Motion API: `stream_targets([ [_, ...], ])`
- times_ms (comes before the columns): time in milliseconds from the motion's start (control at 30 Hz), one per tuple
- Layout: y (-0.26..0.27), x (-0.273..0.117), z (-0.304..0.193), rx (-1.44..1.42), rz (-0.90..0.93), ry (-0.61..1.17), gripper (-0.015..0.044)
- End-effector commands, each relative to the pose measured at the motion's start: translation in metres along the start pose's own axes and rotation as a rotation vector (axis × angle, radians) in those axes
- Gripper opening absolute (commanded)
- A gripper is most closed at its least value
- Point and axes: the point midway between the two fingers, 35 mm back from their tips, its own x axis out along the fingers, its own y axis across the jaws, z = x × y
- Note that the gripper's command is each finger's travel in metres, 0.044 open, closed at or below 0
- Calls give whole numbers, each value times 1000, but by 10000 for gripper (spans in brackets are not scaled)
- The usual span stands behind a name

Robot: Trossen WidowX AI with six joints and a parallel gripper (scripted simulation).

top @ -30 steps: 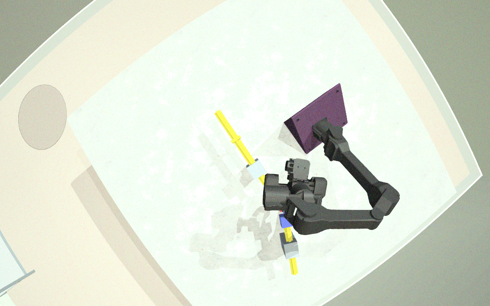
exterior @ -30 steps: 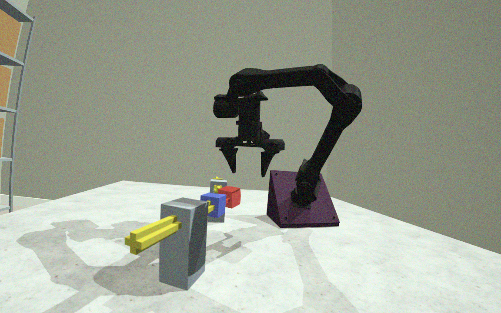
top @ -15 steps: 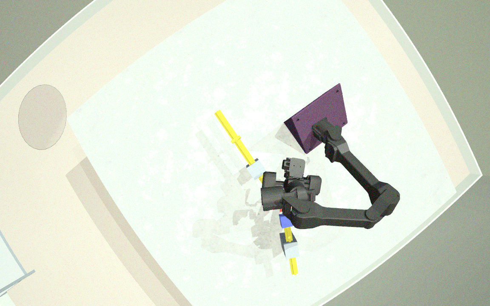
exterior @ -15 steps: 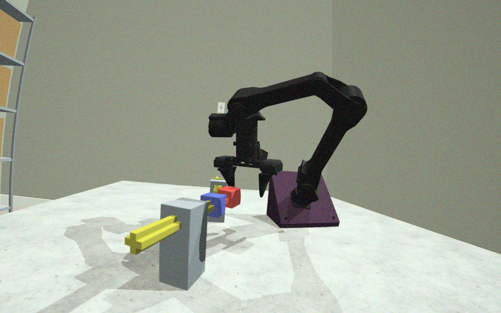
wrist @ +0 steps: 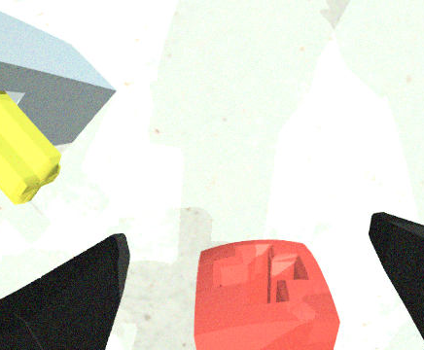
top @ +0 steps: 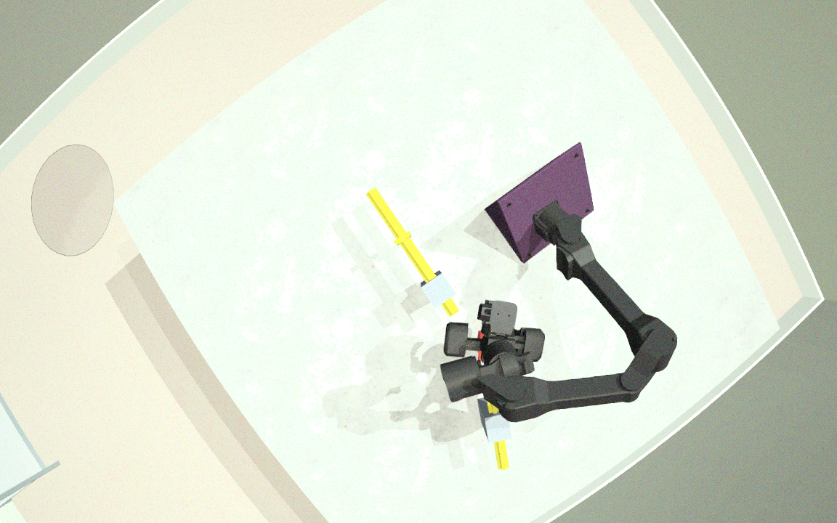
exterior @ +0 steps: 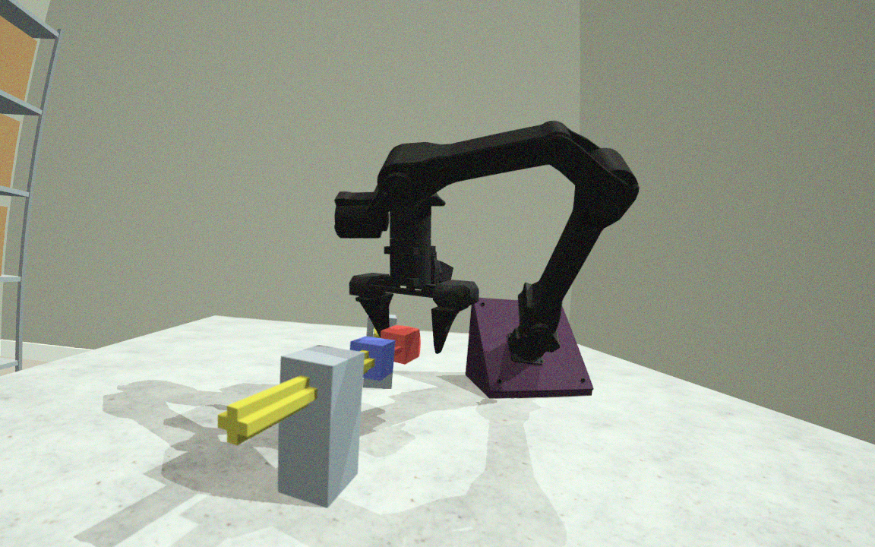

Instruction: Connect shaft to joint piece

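The red joint piece is mostly hidden by the arm in the top view. Its cross-shaped opening faces the top of the wrist view, at an angle to the second shaft. The blue hinge part joins it to the fixed yellow shaft in its grey block. The second yellow shaft runs through its block, its end apart from the joint piece. My gripper is open and empty, its fingers pointing down, one on each side of the red piece in the wrist view.
The purple wedge base carries the arm. A small collar sits on the second shaft on the far side of its block. A shelf rack stands beyond the table.
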Motion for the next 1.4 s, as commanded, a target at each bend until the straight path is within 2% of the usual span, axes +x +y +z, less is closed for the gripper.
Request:
stream_targets([
  [0,-1,-2,-13,2,-2,6,440],
  [733,-1,27,-15,2,-3,7,440],
  [1067,-1,27,-15,2,-3,7,182],
  [1367,-1,27,-15,2,-3,7,182],
])
